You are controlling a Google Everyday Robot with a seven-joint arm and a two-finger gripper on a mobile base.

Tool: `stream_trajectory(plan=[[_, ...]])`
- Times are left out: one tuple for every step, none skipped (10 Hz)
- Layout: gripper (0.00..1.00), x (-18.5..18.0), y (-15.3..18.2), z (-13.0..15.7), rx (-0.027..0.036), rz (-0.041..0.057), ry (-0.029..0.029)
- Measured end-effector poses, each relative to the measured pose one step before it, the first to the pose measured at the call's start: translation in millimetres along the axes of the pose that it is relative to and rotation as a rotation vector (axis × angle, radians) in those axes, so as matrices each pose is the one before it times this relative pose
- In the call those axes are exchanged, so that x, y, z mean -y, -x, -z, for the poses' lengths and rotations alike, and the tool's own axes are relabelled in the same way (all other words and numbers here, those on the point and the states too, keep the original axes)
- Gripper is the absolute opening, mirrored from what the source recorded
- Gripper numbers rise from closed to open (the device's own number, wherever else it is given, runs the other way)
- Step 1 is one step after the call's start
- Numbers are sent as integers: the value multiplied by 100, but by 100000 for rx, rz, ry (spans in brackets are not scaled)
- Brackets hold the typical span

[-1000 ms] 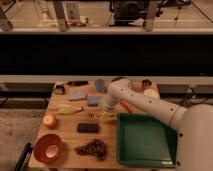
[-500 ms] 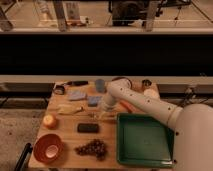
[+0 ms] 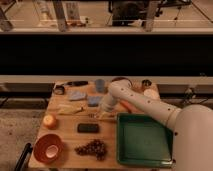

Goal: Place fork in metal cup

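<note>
The hand (image 3: pixel 103 113) hangs low at the fork (image 3: pixel 95 116) mid-tabletop (image 3: pixel 65 135); open or clamped, I cannot tell. The metal cup (image 3: pixel 146 84) stands near the far right corner beside a white cup (image 3: pixel 151 93), behind the arm. A black block (image 3: pixel 87 128) lies just nearer.

We see the claw (image 3: pixel 103 114) low over the middle of the counter (image 3: pixel 67 132), just behind the block (image 3: pixel 87 128). The arm (image 3: pixel 145 104) slants across the way to the metal cup (image 3: pixel 146 84) at the back right, and a white cup (image 3: pixel 151 93) stands just beside it. The tray (image 3: pixel 142 142) fills the front right. Bare wood lies left of the block.
</note>
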Motion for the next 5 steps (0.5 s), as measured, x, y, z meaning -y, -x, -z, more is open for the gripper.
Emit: stream_trajectory(plan=[[48,-20,-149,-166,605,-344,328],[44,28,-120,-63,469,-243,29],[38,-130,-202,-31,826,-728,536],[37,-20,-147,-95,579,-312,327],[35,43,-112,-47,96,-23,24]])
